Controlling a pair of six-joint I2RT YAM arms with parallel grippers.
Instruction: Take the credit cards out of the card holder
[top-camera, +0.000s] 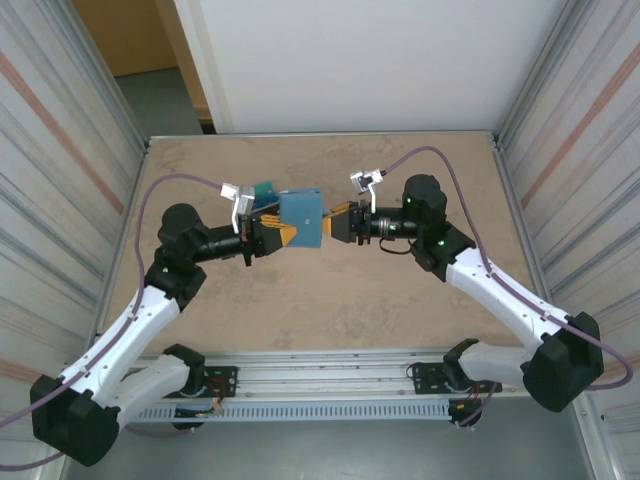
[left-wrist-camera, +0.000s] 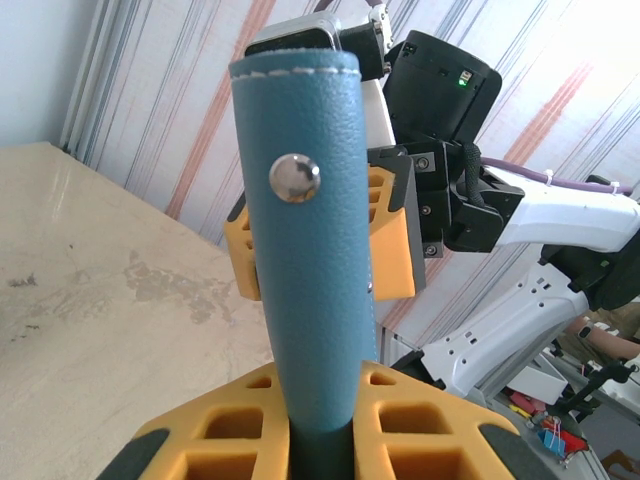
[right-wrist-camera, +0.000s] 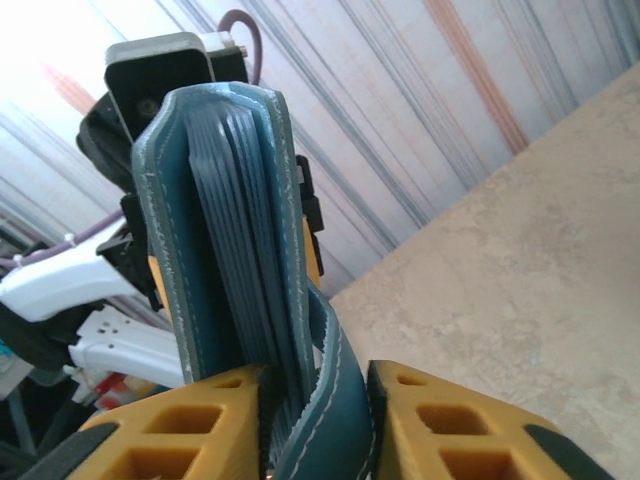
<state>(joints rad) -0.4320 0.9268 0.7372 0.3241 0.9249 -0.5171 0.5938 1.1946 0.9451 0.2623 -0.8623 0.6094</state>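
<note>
Card holder hangs in the air above the middle of the table, gripped from both sides. The left end effector pinches one edge of it between its yellow fingers, and in the left wrist view the slate-blue outer face stands upright with a round metal snap near the top. The right end effector pinches the opposite edge; in the right wrist view its fingers lie against both sides of the holder and its strap. The two panels are slightly apart, showing dark layers inside; whether these are cards or pockets I cannot tell. A teal-green card shows just beyond the left end effector.
</note>
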